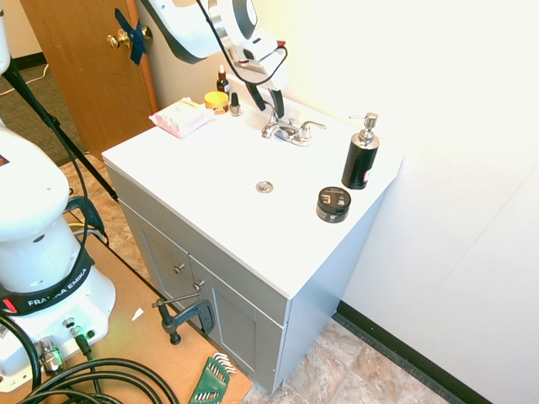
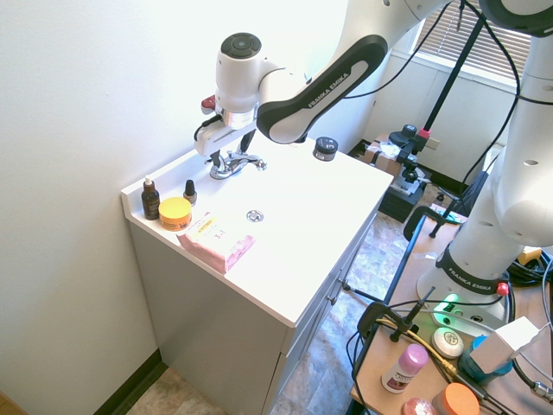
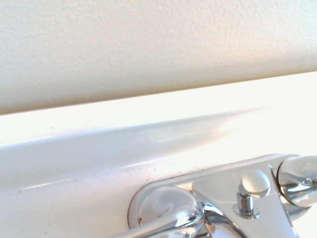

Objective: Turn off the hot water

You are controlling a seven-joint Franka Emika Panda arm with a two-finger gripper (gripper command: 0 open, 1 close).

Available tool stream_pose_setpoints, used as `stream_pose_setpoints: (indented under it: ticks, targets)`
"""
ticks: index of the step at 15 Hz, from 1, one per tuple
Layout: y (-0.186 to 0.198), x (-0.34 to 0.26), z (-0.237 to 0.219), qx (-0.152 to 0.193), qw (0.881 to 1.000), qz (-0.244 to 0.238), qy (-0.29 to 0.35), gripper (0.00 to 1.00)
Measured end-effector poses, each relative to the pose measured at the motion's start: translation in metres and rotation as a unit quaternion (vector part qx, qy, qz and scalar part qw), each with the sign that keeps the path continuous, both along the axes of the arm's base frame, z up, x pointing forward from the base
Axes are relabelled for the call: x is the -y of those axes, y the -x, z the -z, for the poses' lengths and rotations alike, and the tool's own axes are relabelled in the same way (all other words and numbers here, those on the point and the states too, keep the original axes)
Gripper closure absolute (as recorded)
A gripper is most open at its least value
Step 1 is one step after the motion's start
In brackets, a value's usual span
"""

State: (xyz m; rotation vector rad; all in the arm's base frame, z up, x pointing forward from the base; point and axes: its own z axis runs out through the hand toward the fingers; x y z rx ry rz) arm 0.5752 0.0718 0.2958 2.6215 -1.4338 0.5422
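First exterior view: elevated, at the vanity's front corner, facing the wall, arm entering from upper left. Second exterior view: elevated, from the opposite end, arm entering from the right. Both share the faucet [image 1: 289, 130] [image 2: 233, 162]; the wrist view sits close behind it [image 3: 218, 208], facing the wall.

The words "FRANKA EMIKA" stand in white on the black band around the arm's white base [image 1: 46, 295] in the first exterior view. The second exterior view shows the same words along the dark forearm link [image 2: 327, 85] above the tabletop [image 2: 302, 216], and again on the black band of the base [image 2: 471, 275] at the right. The black soap pump bottle [image 1: 360, 158], the round black jar [image 1: 333, 204] and the pink box [image 2: 216, 242] carry print too small to read.
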Motion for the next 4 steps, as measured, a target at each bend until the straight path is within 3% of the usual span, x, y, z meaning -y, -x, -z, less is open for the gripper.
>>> stream_pose_setpoints:
  ticks: [4]
  targets:
    - [0.054, 0.01, -0.014, -0.059, 0.994, -0.068, -0.058, 0.0]
